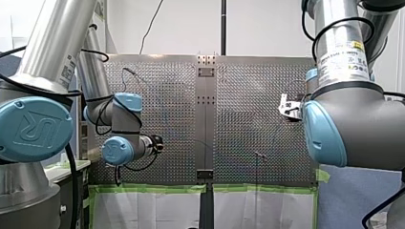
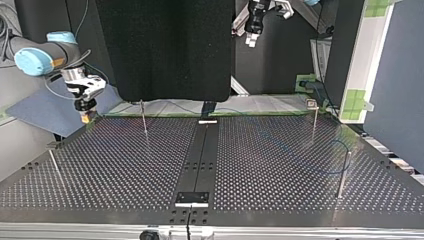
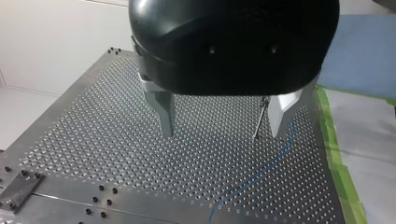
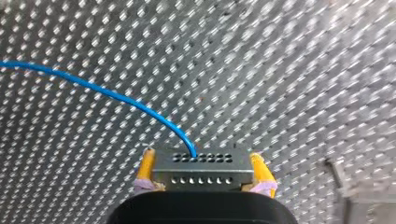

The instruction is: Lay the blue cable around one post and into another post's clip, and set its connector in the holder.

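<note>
- Plainly, the right gripper (image 4: 202, 159) is pinching the connector (image 4: 201, 171). Its yellow pads (image 4: 147, 164) press on the block's two short ends, so the block's long axis lies across the jaws.
- The blue cable (image 4: 116, 97) leaves the connector's face ahead of the gripper, near its middle. It curves away to one side over the table (image 4: 303, 70) and meets no post in that view.
- In the top view this gripper sits at the upper left of the frame, by the table's far corner. The nearest post (image 2: 144, 120) stands to its right and slightly lower in the frame.
- The left gripper (image 3: 221, 133) is spread wide and holds nothing. It hovers above the table, with the other post (image 3: 260, 119) seen just inside one finger.
- A run of the cable lies on the plate ahead of the left gripper and beneath it.
- In the top view the left gripper hangs at the upper middle of the frame, well above the plate.
- As I judge it, the coming move turns on the connector already being in the right gripper, with the cable trailing ahead of it. The right arm is therefore the one to carry the connector end on.
- The left gripper is the nearer one to the slack by the other post.
- I cannot say for sure which fitting is the holder.
</note>
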Controlling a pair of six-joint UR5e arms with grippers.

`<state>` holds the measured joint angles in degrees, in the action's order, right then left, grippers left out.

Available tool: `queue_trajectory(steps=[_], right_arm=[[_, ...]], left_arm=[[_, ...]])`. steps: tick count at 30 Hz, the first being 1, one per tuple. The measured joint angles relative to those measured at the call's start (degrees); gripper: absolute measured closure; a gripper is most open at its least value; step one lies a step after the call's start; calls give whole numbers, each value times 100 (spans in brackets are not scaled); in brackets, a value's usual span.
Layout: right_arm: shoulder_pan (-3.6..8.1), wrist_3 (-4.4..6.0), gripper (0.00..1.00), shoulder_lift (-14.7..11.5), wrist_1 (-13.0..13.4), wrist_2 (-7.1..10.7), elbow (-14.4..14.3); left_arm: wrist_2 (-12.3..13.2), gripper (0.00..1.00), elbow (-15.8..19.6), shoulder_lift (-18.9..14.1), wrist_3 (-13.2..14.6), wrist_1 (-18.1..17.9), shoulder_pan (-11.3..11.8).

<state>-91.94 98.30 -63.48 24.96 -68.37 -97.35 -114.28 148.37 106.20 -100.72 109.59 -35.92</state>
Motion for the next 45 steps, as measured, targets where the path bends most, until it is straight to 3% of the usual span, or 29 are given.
queue_trajectory(steps=[4,7,11,17,23,28,32,45], right_arm=[[-46,66,100,-188,-23,-7,0],[-51,170,100,-370,-22,-17,1],[-16,331,100,-624,-4,-126,-1],[54,413,100,-803,71,-269,-49],[160,393,100,-715,123,-370,-99],[262,333,100,-598,172,-382,-102],[355,342,100,-578,291,-361,-82],[554,314,100,-555,283,171,164]], left_arm=[[-2,0,1,0,14,15,7],[-2,0,2,0,18,22,11],[-8,0,1,0,24,50,12],[-11,0,0,0,63,64,30],[-11,0,-1,0,138,114,65],[-8,0,3,0,177,135,93],[-8,0,0,0,210,165,119],[-10,0,-11,0,308,250,235]])
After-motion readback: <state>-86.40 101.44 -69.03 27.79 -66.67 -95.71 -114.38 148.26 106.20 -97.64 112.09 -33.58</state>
